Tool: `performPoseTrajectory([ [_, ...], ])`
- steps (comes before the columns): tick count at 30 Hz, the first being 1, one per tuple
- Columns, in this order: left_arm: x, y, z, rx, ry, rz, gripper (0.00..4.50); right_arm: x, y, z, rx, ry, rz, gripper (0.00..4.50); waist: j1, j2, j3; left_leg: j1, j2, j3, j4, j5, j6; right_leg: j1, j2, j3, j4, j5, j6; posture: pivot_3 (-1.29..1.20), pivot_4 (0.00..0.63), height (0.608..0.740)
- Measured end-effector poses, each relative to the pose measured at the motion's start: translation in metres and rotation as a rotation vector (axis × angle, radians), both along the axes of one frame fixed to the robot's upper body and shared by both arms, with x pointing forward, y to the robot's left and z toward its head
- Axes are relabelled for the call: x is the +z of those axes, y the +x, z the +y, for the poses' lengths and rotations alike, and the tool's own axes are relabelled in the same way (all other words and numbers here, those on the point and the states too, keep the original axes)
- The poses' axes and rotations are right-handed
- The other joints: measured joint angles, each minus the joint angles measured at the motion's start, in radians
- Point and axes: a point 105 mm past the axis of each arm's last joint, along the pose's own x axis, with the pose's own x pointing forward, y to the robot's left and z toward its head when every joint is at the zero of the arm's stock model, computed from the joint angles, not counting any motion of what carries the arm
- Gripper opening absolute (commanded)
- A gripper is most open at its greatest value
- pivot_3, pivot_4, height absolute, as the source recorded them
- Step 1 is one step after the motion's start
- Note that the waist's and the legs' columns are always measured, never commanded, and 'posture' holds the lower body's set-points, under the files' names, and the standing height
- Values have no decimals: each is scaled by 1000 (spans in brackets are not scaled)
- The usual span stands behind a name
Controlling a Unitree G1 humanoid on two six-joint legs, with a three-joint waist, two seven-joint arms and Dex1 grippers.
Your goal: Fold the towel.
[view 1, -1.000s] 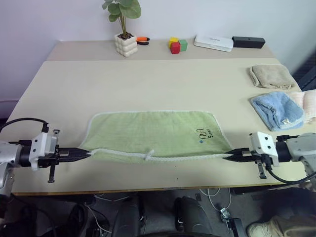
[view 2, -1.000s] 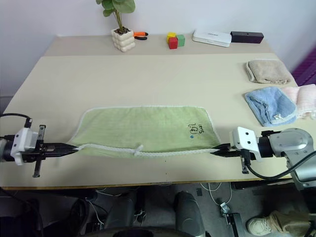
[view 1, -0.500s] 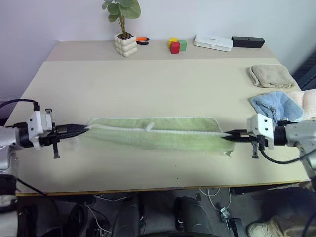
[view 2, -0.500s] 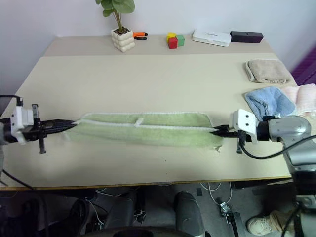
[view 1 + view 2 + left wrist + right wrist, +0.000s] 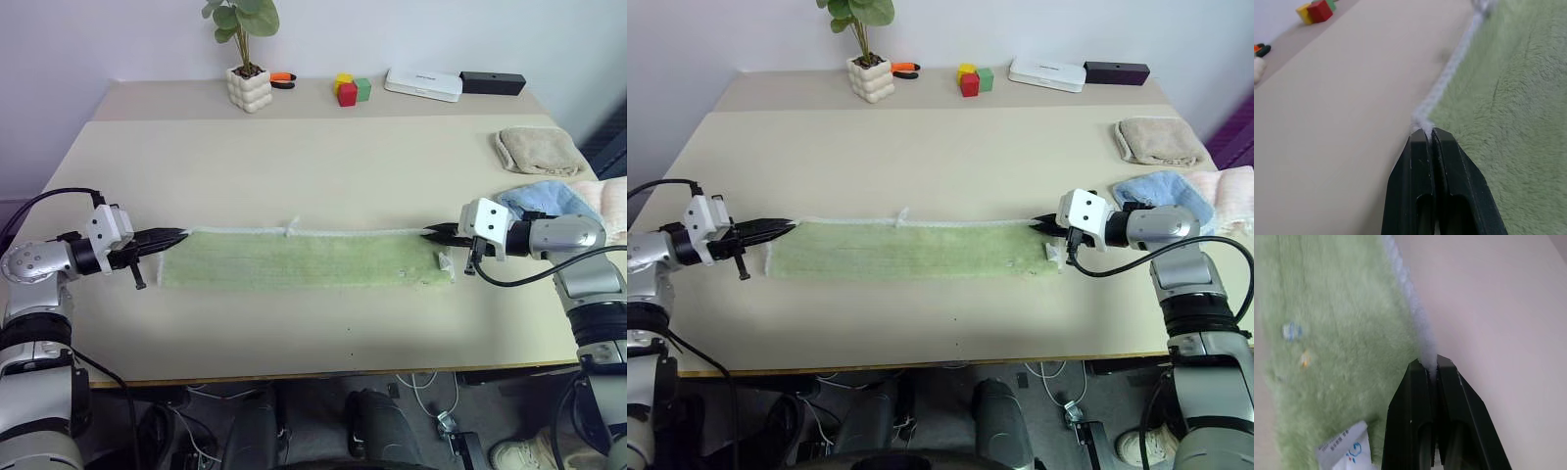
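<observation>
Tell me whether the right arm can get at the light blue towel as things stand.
Probably not yet: the right gripper is shut on the green towel. The light blue towel lies right beside that arm, with nothing between.

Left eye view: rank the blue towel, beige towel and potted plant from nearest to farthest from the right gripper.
1. Blue towel, just beside the right gripper, on its outer side.
2. Beige towel, farther back by the table's right edge.
3. Potted plant, far back left.
</observation>
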Motion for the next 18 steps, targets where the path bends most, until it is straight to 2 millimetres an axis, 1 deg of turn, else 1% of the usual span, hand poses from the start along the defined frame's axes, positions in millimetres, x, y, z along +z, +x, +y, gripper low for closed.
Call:
performPoseTrajectory([
  [4,-9,1,-2,8,4,4,0,-7,5,1,-21,11,-5,20,-1,0,0,0,0,0,0,0,0,0,0,0,0,0,0,0,150,735],
  [9,-15,1,1,38,9,7,0,-6,15,-1,-64,16,-51,20,-1,0,0,0,0,0,0,0,0,0,0,0,0,0,0,0,150,735],
  [12,-18,3,0,57,-3,6,0,-5,17,5,-57,21,-72,20,0,0,0,0,0,0,0,0,0,0,0,0,0,0,0,0,150,735],
  [16,-26,6,0,90,-13,41,0,-16,19,5,-64,-15,-63,20,0,0,0,0,0,0,0,0,0,0,0,0,0,0,0,0,150,735],
  [18,-31,9,2,117,-36,100,617,-23,18,5,-61,-36,-40,600,0,0,0,0,0,0,0,0,0,0,0,0,1,0,0,0,150,735],
])
